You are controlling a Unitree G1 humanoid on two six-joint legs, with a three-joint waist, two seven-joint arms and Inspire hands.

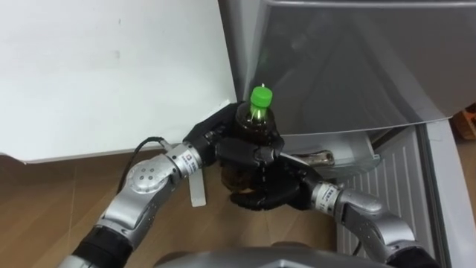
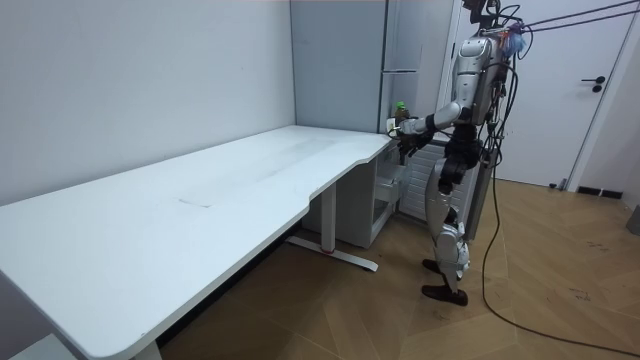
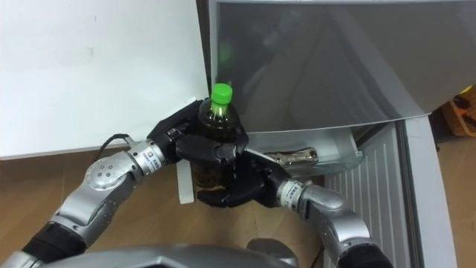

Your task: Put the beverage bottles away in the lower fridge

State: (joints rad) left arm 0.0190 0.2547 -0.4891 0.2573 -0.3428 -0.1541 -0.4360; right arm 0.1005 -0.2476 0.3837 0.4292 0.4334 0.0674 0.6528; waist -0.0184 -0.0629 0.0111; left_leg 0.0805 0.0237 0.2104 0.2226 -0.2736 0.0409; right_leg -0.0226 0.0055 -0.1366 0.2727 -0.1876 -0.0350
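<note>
The bottle (image 1: 255, 128), dark with a green cap (image 1: 261, 97), is held upright in the air by the left hand, just off the tabletop's (image 1: 104, 74) far right corner and in front of the fridge (image 1: 349, 67). The left robot hand (image 1: 216, 141) is curled round the bottle's upper body from the left. The right robot hand (image 1: 264, 195) is open at its lower part from the right and beneath. The fridge's grey upper front is closed. Its lower compartment (image 1: 394, 179) is open, with a pale ribbed inner surface showing to the right of the hands. The tabletop is white and bare, with a curved near edge. In the room view it runs from the near left to the fridge at the far end, along a plain pale wall (image 2: 120, 80). The floor (image 1: 67, 193) is brown wood. The robot stands upright on it at the tabletop's far end, facing the fridge, with both arms raised forward. A white door (image 2: 590, 90) is in the far wall at the room view's right.
</note>
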